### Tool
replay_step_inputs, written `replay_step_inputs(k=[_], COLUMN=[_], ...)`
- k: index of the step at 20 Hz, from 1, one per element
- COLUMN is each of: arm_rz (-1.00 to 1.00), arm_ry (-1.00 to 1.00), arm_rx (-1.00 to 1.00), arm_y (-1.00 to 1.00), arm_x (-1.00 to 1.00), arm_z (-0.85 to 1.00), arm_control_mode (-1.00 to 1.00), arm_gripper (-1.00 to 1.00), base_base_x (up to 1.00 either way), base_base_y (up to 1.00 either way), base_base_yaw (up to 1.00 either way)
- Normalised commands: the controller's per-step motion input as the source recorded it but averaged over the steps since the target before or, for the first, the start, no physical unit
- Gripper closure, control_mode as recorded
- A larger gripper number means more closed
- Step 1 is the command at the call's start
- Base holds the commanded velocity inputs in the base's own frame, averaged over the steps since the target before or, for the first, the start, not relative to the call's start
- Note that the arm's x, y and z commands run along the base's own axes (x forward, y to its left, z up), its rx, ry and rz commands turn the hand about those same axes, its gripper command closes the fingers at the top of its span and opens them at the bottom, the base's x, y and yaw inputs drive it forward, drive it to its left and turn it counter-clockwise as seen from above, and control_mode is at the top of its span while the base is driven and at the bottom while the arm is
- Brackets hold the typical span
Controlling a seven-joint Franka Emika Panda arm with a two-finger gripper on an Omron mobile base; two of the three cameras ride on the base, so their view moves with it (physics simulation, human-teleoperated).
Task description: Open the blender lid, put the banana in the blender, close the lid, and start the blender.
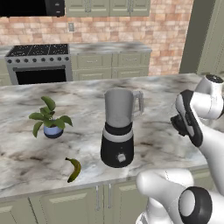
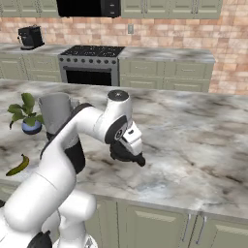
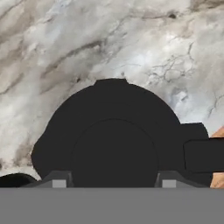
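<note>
1. No text, label, brand, number or sign can be read in any of the three views.
2. The blender carries a small white knob on its base, without legible marking.
3. The stove front and cabinet doors show no lettering.

A small leafy green plant in a round blue pot stands on the grey-white marble countertop, toward its left side; behind the counter, against the red brick wall, there is a steel oven range with black burners; pale green cabinets with drawers stand beside it, under a second marble top; a black coffee machine sits far left on that back counter; a dark microwave hangs above the range.
</note>
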Motion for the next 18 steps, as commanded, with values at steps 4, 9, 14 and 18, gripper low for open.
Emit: replay_step_inputs(k=[4, 9, 14, 18], arm_rz=[-0.04, 0.0, 0.02, 0.01], arm_ry=[0.22, 0.07, 0.0, 0.05], arm_rx=[0.0, 0.0, 0.0, 0.0], arm_y=[-0.71, -0.17, 0.06, 0.02], arm_x=[0.37, 0.38, 0.19, 0.09], arm_z=[-0.93, -0.8, -0.8, -0.51], arm_control_mode=[-1.0, -1.0, -1.0, -1.0], arm_gripper=[1.0, 1.0, 1.0, 1.0], base_base_x=[0.0, 0.0, 0.0, 0.0], base_base_y=[0.0, 0.0, 0.0, 0.0], base_base_yaw=[0.0, 0.0, 0.0, 0.0])
